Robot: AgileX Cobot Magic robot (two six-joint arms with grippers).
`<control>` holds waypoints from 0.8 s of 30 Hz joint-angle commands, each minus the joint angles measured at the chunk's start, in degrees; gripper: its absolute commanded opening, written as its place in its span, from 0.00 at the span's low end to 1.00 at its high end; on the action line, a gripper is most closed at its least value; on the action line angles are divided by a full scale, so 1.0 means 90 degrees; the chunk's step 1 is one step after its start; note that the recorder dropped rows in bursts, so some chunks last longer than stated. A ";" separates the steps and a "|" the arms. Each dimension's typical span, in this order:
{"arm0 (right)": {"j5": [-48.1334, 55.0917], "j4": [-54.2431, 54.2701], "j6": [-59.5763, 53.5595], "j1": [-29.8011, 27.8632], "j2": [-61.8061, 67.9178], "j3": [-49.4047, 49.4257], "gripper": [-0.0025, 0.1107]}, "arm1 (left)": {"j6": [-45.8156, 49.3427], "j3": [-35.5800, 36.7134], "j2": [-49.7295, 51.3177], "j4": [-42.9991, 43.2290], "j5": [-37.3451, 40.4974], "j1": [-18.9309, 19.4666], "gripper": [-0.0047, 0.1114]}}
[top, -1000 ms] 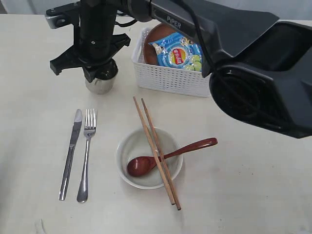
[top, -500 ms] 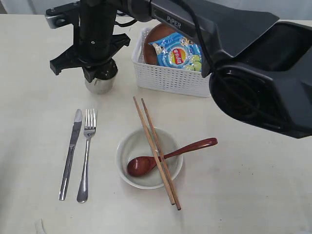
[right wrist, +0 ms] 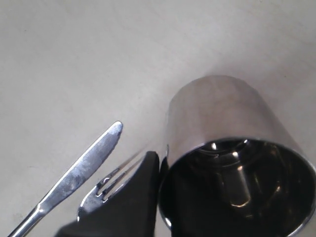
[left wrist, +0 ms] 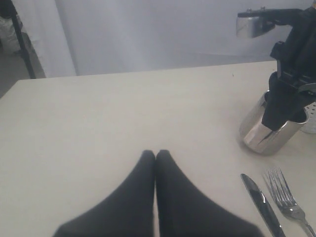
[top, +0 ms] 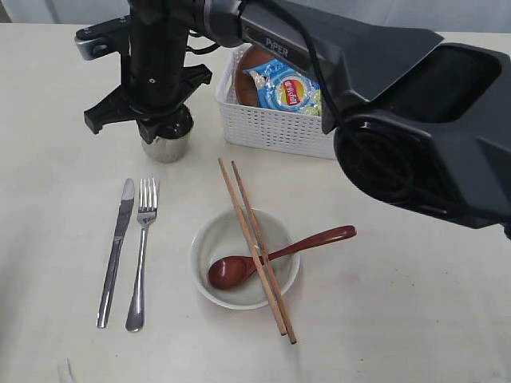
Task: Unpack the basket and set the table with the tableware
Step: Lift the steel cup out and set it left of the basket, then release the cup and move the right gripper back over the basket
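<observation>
My right gripper (top: 164, 124) is shut on the rim of the shiny steel cup (top: 165, 146), one finger outside the wall (right wrist: 143, 192) and the other inside. The cup (left wrist: 269, 133) leans a little, left of the white basket (top: 271, 128). The brown plate (top: 255, 60) lies in the basket. Knife (top: 116, 251) and fork (top: 141, 255) lie side by side in front of the cup. The off-white bowl (top: 201, 239) holds the wooden spoon (top: 303, 243), with chopsticks (top: 255, 247) laid across it. My left gripper (left wrist: 155, 153) is shut and empty over bare table (left wrist: 98, 113).
A blue chip bag (top: 287, 88) lies on the plate inside the basket. The right arm's dark body (top: 415, 136) covers the right side of the exterior view. Open tabletop (top: 399, 319) lies right of the bowl.
The right arm has shifted slightly with the cup still in its grip. Knife, fork, bowl, spoon and chopsticks have not moved.
</observation>
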 commanded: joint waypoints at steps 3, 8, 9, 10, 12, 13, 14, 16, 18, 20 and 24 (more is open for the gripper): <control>-0.0014 -0.0058 -0.0095 -0.0003 -0.0003 -0.0037 0.22 | 0.0000 0.0022 -0.0018 -0.0022 -0.0046 -0.0041 0.04; -0.0014 -0.0058 -0.0124 -0.0003 -0.0003 -0.0037 0.41 | 0.0000 0.0022 -0.0018 -0.0022 -0.0046 -0.0041 0.04; -0.0014 -0.0058 -0.0167 -0.0003 -0.0003 -0.0037 0.41 | 0.0000 0.0022 -0.0018 -0.0022 -0.0046 -0.0041 0.04; -0.0014 -0.0058 -0.0199 -0.0003 -0.0003 -0.0053 0.41 | 0.0000 0.0022 -0.0018 -0.0022 -0.0046 -0.0041 0.04; -0.0014 -0.0073 -0.0209 -0.0003 -0.0027 -0.0179 0.41 | 0.0000 0.0022 -0.0018 -0.0022 -0.0046 -0.0041 0.04; -0.0014 -0.0117 -0.0209 -0.0003 -0.0027 -0.0285 0.41 | 0.0000 0.0022 -0.0018 -0.0022 -0.0046 -0.0041 0.04; -0.0014 -0.0178 -0.0209 -0.0003 -0.0027 -0.0449 0.41 | 0.0000 0.0022 -0.0018 -0.0022 -0.0046 -0.0041 0.04; -0.0014 -0.0207 -0.0209 -0.0003 -0.0027 -0.0726 0.41 | 0.0000 0.0022 -0.0018 -0.0022 -0.0046 -0.0041 0.04; -0.0014 -0.0207 -0.0170 -0.0003 -0.0027 -0.0929 0.41 | 0.0000 0.0022 -0.0018 -0.0022 -0.0046 -0.0041 0.04; -0.0014 -0.0038 -0.0026 -0.0003 -0.0129 -0.0965 0.41 | 0.0000 0.0022 -0.0018 -0.0022 -0.0046 -0.0041 0.04; -0.0014 0.0401 0.0365 0.0099 -0.0662 -0.0923 0.41 | 0.0000 0.0022 -0.0018 -0.0022 -0.0046 -0.0041 0.04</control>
